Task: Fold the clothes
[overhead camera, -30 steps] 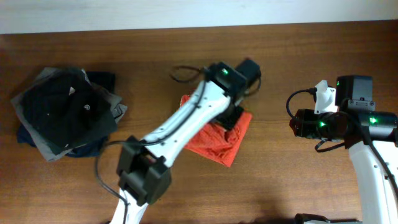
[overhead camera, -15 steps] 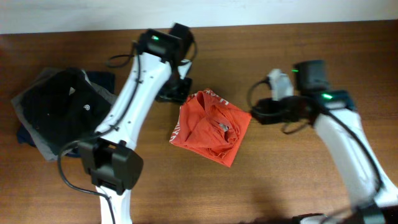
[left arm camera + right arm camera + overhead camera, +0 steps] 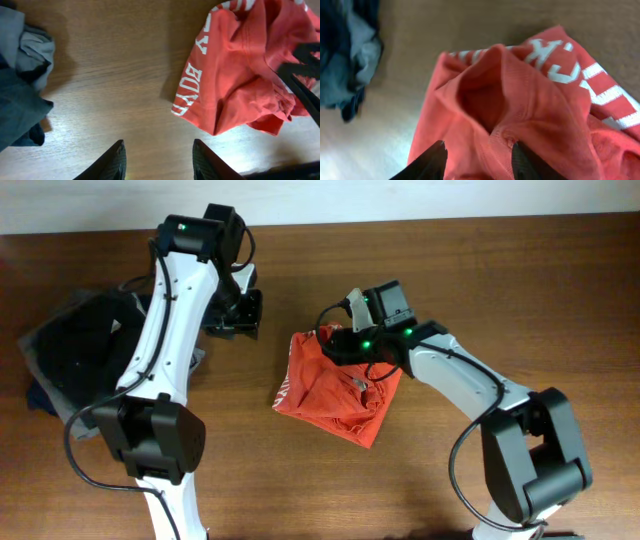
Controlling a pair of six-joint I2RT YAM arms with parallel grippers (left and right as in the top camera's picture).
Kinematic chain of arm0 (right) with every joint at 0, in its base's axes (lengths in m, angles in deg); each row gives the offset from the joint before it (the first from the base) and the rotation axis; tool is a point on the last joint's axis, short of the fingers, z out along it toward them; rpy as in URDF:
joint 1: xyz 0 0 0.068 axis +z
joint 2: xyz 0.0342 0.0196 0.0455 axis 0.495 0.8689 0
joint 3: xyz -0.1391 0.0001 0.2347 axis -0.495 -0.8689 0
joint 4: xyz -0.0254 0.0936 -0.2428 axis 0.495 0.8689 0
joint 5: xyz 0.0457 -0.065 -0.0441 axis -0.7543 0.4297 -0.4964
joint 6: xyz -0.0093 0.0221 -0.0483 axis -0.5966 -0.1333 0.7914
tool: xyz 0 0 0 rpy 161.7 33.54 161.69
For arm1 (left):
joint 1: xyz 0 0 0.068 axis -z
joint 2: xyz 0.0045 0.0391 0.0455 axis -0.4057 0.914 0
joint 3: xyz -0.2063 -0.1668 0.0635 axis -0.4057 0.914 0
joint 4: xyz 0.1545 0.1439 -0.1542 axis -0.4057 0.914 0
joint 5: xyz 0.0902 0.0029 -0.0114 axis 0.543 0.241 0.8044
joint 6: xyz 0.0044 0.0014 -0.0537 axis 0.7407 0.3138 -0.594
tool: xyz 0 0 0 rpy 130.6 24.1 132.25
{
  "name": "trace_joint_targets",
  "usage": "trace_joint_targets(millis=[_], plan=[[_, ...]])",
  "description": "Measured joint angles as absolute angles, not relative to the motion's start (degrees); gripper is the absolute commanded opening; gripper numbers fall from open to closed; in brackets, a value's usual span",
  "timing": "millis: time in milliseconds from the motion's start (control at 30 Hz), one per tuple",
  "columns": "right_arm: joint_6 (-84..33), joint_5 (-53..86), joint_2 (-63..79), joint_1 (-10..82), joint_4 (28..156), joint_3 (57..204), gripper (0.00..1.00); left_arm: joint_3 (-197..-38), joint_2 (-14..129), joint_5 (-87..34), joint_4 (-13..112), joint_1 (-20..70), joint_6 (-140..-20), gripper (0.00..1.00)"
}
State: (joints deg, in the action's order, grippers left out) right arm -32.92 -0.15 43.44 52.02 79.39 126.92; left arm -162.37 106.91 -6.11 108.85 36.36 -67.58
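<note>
The clothes are one red-orange shirt (image 3: 335,388) with white lettering, lying crumpled on the wooden table's middle. My right gripper (image 3: 338,345) hangs over its upper edge. In the right wrist view the shirt (image 3: 545,100) fills the centre and right, and my right gripper (image 3: 479,160) is open, with a raised collar fold between its fingers. My left gripper (image 3: 236,315) hovers left of the shirt over bare wood. In the left wrist view it (image 3: 159,161) is open and holds nothing, with the shirt (image 3: 240,75) ahead to the right.
A pile of black, grey and navy garments (image 3: 95,360) lies at the table's left, just beside my left arm. It also shows as the dark pile (image 3: 20,95) in the left wrist view and as the dark pile (image 3: 345,55) in the right. A white wall runs along the far edge.
My left arm swung left off the shirt, uncovering it, and its jaws narrowed. My right arm came in from the right and now sits over the shirt's upper edge.
</note>
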Motion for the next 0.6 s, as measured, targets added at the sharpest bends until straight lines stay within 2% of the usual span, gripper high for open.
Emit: trace_joint_targets(millis=[67,167,333,500,600], plan=[[-36.0,1.38,43.73,52.32,78.91,126.92,0.35,-162.37,106.91,-6.35,108.85,36.49,-67.58,0.43],[-40.55,3.32,43.84,52.39,79.48,126.94,0.4,-162.37,106.91,-6.4,108.87,36.62,-67.58,0.43],[-45.16,3.67,43.95,52.39,84.25,126.94,0.41,-162.37,106.91,-6.55,108.85,36.62,-67.58,0.43],[-47.26,3.22,44.06,52.39,82.96,126.94,0.4,-162.37,106.91,-6.55,108.35,36.62,-67.58,0.43],[-48.79,3.32,44.06,52.39,79.79,126.94,0.26,-162.37,106.91,-6.57,108.26,36.62,-67.58,0.43]])
